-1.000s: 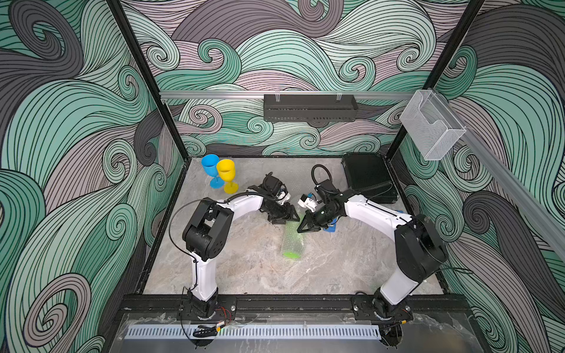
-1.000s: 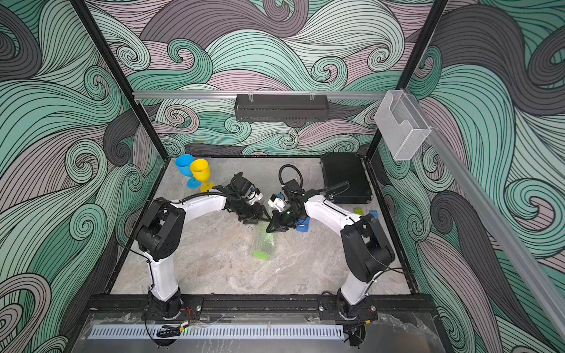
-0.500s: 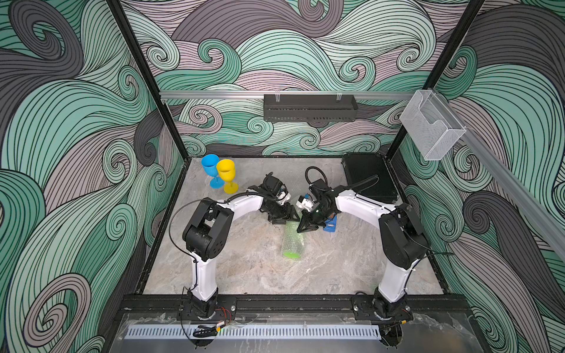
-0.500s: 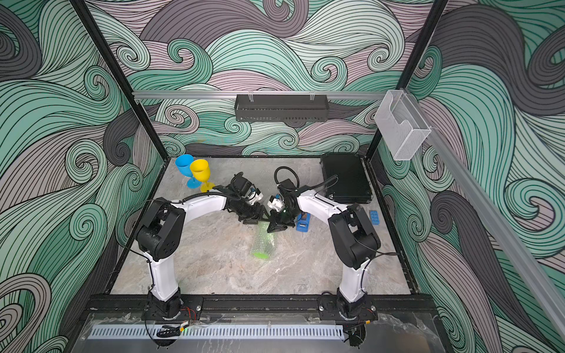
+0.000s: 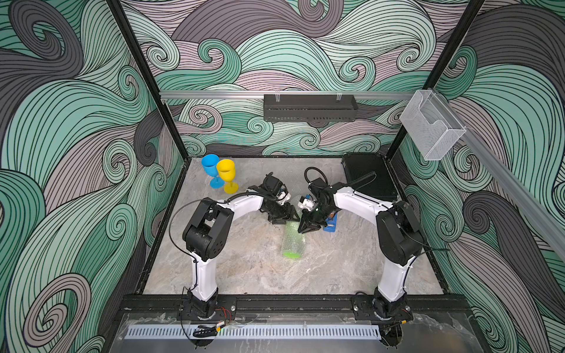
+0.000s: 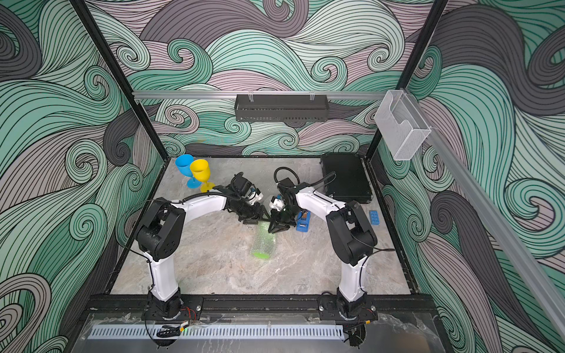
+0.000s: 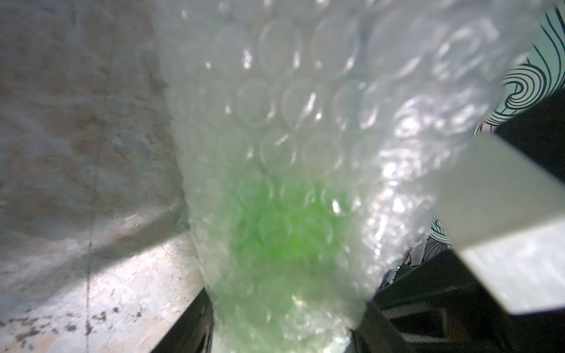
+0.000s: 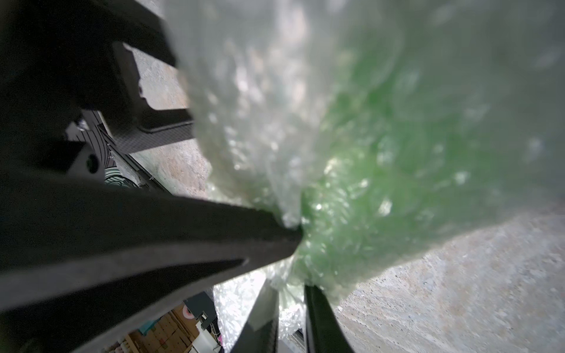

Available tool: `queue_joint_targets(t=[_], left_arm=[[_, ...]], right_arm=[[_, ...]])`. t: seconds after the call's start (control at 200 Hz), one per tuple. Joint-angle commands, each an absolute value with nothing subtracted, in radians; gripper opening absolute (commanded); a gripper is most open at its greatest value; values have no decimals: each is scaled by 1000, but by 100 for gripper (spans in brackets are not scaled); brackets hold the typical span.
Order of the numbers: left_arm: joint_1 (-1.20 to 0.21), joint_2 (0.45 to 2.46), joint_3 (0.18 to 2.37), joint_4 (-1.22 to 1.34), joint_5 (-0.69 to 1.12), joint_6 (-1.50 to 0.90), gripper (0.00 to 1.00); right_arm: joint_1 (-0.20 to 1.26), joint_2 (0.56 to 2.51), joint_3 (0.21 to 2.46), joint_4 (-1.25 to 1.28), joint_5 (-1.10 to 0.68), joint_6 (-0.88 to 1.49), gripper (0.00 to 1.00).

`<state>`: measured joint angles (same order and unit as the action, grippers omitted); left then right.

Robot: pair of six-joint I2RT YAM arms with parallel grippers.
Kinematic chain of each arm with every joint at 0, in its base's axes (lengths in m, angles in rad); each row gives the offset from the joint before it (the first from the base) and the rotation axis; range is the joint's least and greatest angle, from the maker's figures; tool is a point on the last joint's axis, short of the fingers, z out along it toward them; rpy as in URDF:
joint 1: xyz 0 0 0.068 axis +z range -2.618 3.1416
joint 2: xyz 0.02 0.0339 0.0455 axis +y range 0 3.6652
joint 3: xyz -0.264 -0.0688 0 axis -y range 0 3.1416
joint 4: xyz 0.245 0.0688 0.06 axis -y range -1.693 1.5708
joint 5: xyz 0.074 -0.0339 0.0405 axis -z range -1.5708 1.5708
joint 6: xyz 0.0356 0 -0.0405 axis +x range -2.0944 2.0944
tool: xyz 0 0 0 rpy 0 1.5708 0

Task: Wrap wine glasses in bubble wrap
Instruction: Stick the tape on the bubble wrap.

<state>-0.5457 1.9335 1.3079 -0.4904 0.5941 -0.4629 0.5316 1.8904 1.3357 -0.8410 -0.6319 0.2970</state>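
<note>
since a second ago, swings the right elbow inward toward frame centre while keeping the right gripper [image 5: 307, 227] at the upper end of the wrapped bundle. reads as a tuck or regrip on that end, not a fresh wrap. touches the bubble wrap [image 8: 244, 91] with one fingertip [image 8: 284, 232]; cannot tell whether those jaws are spread or pressed together. just left of it, seems to clasp the same wrapped end with the left gripper [image 5: 286, 217], jaws part-spread around it.

outward: green goblet [image 5: 292, 253] lying at mid-frame on the table [image 5: 244, 269], sleeved in wrap, foot toward the lower edge. tape dispenser [image 5: 330, 225] just right of the right gripper. blue goblet [image 5: 210, 162] and yellow goblet [image 5: 226, 168] upright and bare at upper left, so probably two still to wrap.
</note>
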Motion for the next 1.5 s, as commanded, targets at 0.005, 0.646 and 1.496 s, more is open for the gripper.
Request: queue_joint_targets(t=[0.005,0.646,1.496], left_arm=[[-570,1989,1277,-587,512,-458,63],[-571,1996,1277,-588,511,-458,63],[-571,1992,1277,-593,501,-450,63]], right_arm=[[520,1930,1358,-855,-549,306,23],[520,1910,1405,-888,-581,303,34],[522,1806,1440,-984,-682,282,33]])
